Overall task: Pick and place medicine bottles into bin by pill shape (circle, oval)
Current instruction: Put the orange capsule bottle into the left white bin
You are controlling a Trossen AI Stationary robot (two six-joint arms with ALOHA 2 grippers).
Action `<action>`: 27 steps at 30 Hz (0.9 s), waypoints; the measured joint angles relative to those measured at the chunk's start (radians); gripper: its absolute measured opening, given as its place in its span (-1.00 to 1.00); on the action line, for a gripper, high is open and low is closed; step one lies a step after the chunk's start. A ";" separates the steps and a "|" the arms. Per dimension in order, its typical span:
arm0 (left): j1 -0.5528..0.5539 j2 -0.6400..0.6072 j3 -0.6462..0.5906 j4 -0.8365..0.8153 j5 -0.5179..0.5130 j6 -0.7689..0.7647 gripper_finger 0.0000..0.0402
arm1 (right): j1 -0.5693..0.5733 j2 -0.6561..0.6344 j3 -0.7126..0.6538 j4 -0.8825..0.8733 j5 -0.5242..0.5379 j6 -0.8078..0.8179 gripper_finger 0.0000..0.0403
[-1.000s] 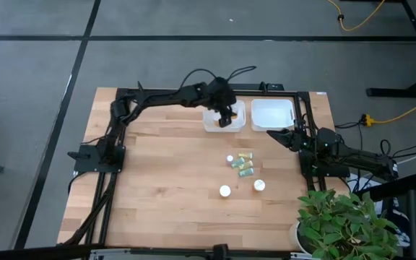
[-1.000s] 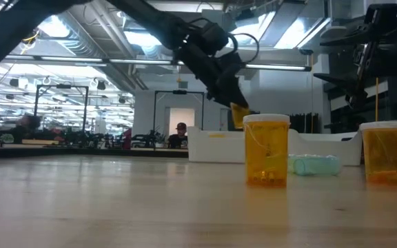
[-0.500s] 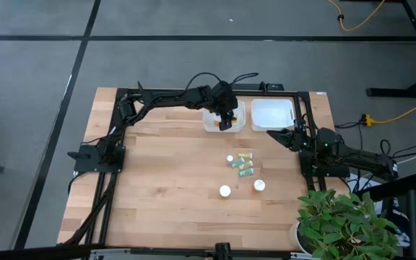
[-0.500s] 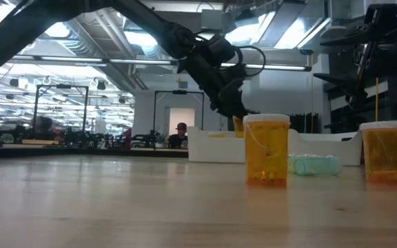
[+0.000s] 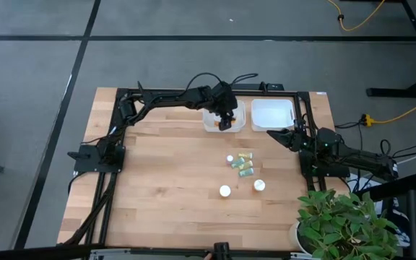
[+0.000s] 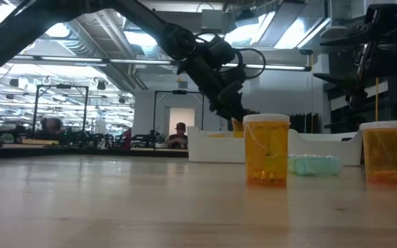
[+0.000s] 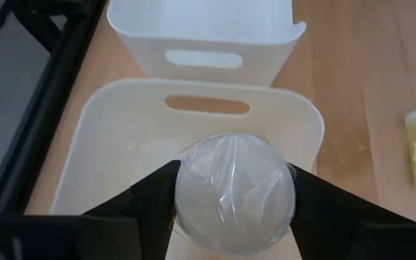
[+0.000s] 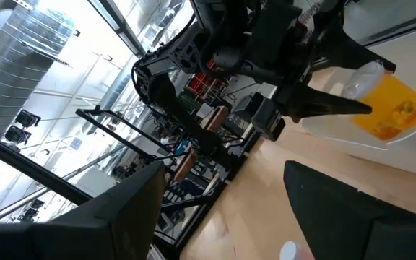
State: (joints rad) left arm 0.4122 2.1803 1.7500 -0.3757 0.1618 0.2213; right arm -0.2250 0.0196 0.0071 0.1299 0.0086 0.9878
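While the left gripper (image 5: 225, 120) clasps one orange bottle (image 7: 235, 192) over one of two bins (image 5: 223, 115), several bottles (image 5: 243, 170) remain mid-table; right gripper (image 5: 271, 133) gapes empty.

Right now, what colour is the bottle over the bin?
Orange bottle, white cap; right wrist view shows it best.

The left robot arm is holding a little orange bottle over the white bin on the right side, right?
Not quite. The left gripper does hold an orange bottle, but over the left bin, not the right bin, which has nothing above it. The high view shows this; the left wrist view also shows the bottle's white cap over that bin.
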 joint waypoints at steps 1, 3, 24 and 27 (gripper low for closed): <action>0.000 0.000 0.000 -0.006 0.000 0.000 0.11 | 0.000 0.000 0.000 0.000 0.000 0.000 0.42; 0.000 0.000 0.000 -0.009 0.000 -0.001 0.12 | 0.000 0.000 0.000 0.000 0.000 -0.001 0.42; -0.021 -0.001 0.000 0.004 -0.156 0.027 0.12 | 0.000 0.000 0.000 0.000 -0.002 -0.002 0.42; -0.029 -0.001 0.000 0.004 -0.155 0.025 0.12 | 0.000 0.000 0.000 0.000 -0.002 -0.002 0.42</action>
State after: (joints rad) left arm 0.3833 2.1796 1.7500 -0.3714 0.0064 0.2468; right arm -0.2249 0.0196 0.0071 0.1295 0.0067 0.9863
